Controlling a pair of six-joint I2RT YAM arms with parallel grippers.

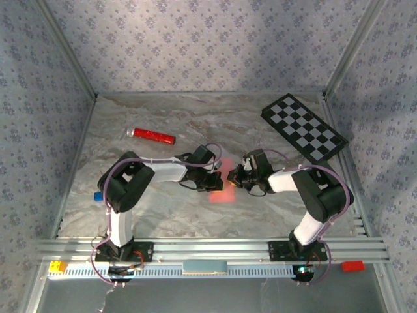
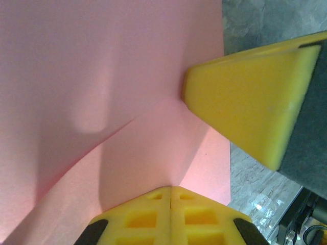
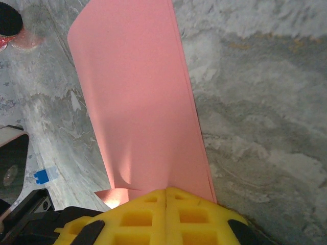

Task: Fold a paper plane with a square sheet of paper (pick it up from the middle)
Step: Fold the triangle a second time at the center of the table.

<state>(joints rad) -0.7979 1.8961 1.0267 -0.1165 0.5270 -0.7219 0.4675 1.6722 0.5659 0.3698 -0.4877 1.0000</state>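
Observation:
The square sheet of paper [image 1: 223,195] is pink and folded into a narrower band, and it sits mid-table between my two grippers. My left gripper [image 1: 215,178] comes at it from the left and my right gripper [image 1: 237,176] from the right. In the left wrist view the paper [image 2: 102,61] tents up to my left gripper [image 2: 171,190], which is shut on it. The right gripper's yellow fingers [image 2: 245,97] touch the same sheet. The right wrist view has the band [image 3: 138,102] stretching away from my right gripper [image 3: 166,191], shut on its near end. No paper plane is in view.
A red cylinder [image 1: 151,135] lies at the back left, its end also visible [image 3: 7,26]. A black-and-white checkerboard [image 1: 303,128] lies at the back right. A blue tape mark [image 3: 41,176] is on the marble table [image 1: 163,117]. Patterned walls enclose three sides.

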